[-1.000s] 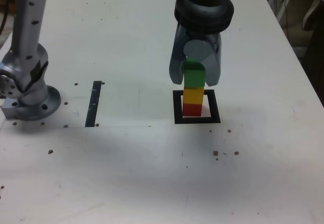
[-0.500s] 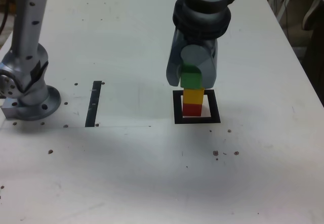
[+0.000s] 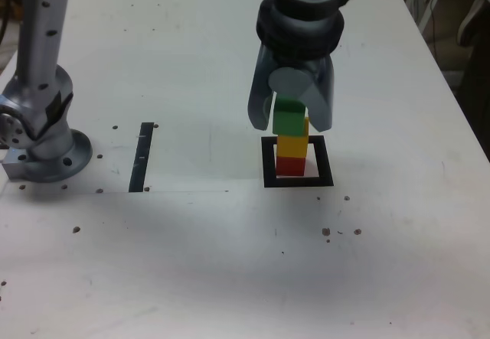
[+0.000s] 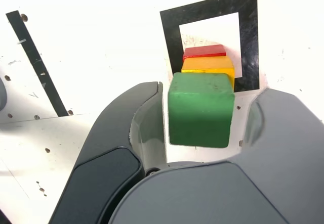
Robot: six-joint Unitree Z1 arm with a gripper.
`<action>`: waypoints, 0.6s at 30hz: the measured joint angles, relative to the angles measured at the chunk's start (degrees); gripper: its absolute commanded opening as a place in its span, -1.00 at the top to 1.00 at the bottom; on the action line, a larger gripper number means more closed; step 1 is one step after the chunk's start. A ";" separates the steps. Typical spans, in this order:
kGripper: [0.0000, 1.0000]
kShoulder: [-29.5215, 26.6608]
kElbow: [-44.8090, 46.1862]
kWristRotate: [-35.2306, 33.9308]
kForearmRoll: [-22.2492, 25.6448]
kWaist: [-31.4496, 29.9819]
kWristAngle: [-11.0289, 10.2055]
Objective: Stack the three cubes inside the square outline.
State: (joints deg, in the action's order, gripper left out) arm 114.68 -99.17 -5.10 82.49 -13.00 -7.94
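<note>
A: Exterior view: small matte green cube (image 3: 289,117) tops the matte yellow cube (image 3: 292,145) and matte red cube (image 3: 290,166), inside the flat black square outline (image 3: 268,163), right of centre. Grey gripper (image 3: 292,113) straddles it.

B: Wrist view?

A: Fingers spread, gaps both sides of green (image 4: 201,108); nothing gripped. Cubes look light, rigid; grip opposite flat sides. Tower looks tippy.

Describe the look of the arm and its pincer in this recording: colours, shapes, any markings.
The pincer has two broad, curved blue-grey fingers with darker inset panels, under a round light-grey disc and a thick black collar. On the exterior view's left stands the arm's base: a silver metallic column with small dark holes, a black patch at the joint, and a round flange. A thin dark cable shows above the pincer; no markings are clearly visible.
</note>
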 measured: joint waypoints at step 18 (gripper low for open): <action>-0.99 -16.44 -1.08 0.35 6.96 0.00 -1.00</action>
State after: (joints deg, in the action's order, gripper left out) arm 98.25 -100.25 -4.75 89.45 -13.00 -8.94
